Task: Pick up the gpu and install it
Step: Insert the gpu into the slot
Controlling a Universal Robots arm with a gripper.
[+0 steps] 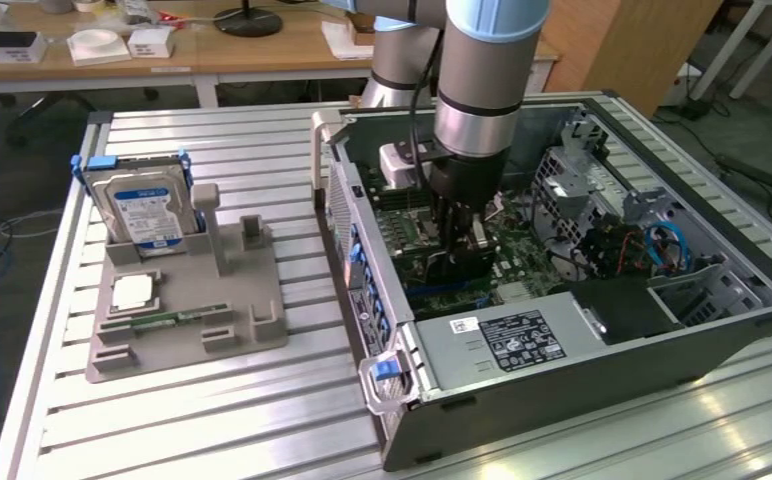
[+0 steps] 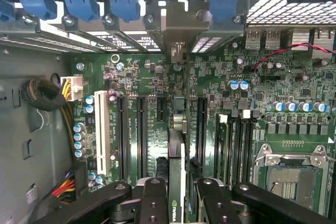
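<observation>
Claw [image 1: 456,250] held the gpu [image 1: 472,262] inside the open computer case [image 1: 560,380].

In the wrist view the claw [image 2: 181,200] was pinching the gpu [image 2: 175,150] between its black fingers [image 2: 155,203]. The thin card stood on edge over the green motherboard [image 2: 252,87], running parallel with the black expansion slots [image 2: 140,129] toward the row of blue clips [image 2: 123,1] on the case wall. Whether the card's edge sat in a slot could not be told. The CPU socket [image 2: 291,177] lay off to one side of the card. In the exterior view, well apart on the bench [image 1: 226,420], a grey holder [image 1: 246,325] carried the hard drive [image 1: 146,205] upright and a green memory stick [image 1: 159,320] lying flat.
</observation>
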